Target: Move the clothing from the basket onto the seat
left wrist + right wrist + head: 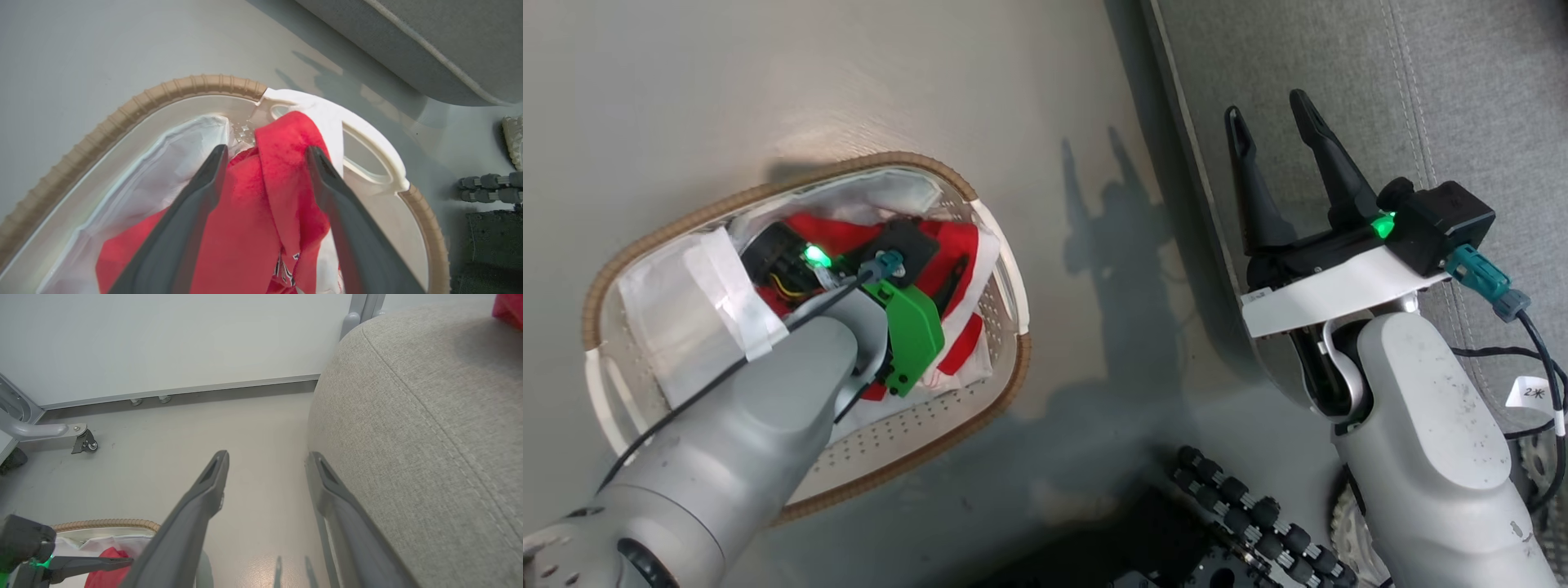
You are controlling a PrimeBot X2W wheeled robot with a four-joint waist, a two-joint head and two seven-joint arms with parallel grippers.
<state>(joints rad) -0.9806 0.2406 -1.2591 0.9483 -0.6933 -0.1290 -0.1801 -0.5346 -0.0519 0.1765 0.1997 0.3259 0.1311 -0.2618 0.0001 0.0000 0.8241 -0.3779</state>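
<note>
One tool [267, 150] astride clothing [245, 228] in basket [184, 86]

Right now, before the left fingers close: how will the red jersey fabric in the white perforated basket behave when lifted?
Likely floppy: the red jersey fabric lies in soft folds, so it should drape below the fingers. Probably light, being thin cloth. It rests against the white liner sheet in the white perforated basket, so that sheet may drag up.

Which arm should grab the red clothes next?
Left. The left gripper is inside the basket, open fingers straddling the clothing. The right gripper hangs open by the seat, away from the basket.
</note>
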